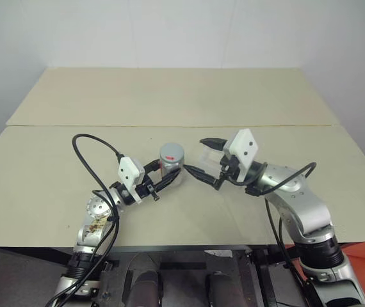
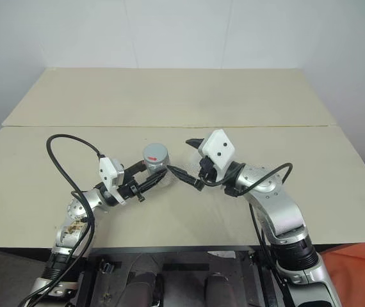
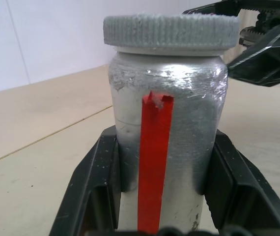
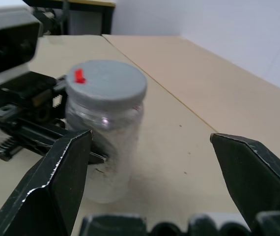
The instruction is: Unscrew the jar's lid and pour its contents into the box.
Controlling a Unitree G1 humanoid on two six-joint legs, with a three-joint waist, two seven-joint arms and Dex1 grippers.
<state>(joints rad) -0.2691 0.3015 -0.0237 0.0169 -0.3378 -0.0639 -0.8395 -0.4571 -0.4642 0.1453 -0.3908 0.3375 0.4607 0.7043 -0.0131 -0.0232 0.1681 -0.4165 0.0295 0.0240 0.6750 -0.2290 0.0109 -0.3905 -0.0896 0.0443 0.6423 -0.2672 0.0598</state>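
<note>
Pale tabletop (image 1: 73, 185) carries the jar (image 1: 171, 164) near centre, clamped low by the left gripper (image 1: 167, 181), lid (image 1: 171, 152) still on, so the spread-fingered right gripper (image 1: 203, 157) just beside must next, I judge, close round it and twist.

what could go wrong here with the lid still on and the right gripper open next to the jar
1. The left gripper clamps only the lower body of the jar; twisting the lid could spin the smooth jar in that grip.
2. The right gripper hangs open, off to one side of the lid; closing from there could knock the jar rather than seat on the ribbed rim.
3. The clear box sits right behind the right gripper, so a swing could bump it.
</note>
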